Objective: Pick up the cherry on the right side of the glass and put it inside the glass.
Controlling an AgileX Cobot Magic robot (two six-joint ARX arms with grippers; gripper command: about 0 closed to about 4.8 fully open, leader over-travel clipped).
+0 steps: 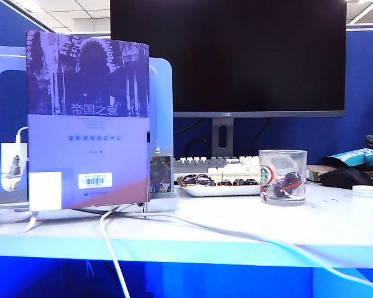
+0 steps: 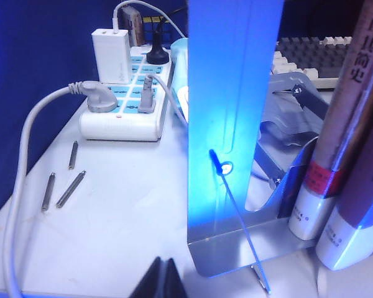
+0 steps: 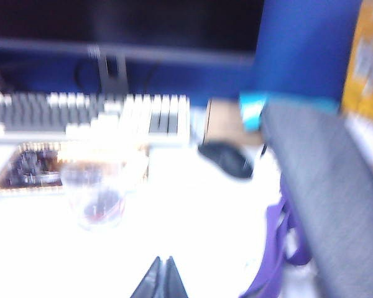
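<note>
Exterior view: a short, wide, clear glass tumbler with a green-and-white round logo and thin red lines [image 1: 283,176] stands on the white worktop [image 1: 236,226], just in front of a white tray carrying a row of dark fruits [image 1: 217,184]. A small, round, glossy dark-maroon cherry [image 1: 291,180] lies inside the tumbler, near its base; no loose cherry shows on the worktop to the tumbler's right. Neither arm appears in this view.

Right wrist view (blurred): the right gripper [image 3: 161,277] has its jaws pressed together, holds nothing, and sits well apart from the tumbler [image 3: 98,197], with a dark computer mouse [image 3: 227,159] beyond.

Left wrist view: the left gripper [image 2: 162,277] is likewise closed and empty, and hangs over the worktop near a white power strip [image 2: 125,102] and a metal bookend [image 2: 233,133].

Judgement: the placing step appears complete, the cherry being in the glass; the next move calls only for parking the right arm clear of the tumbler.
</note>
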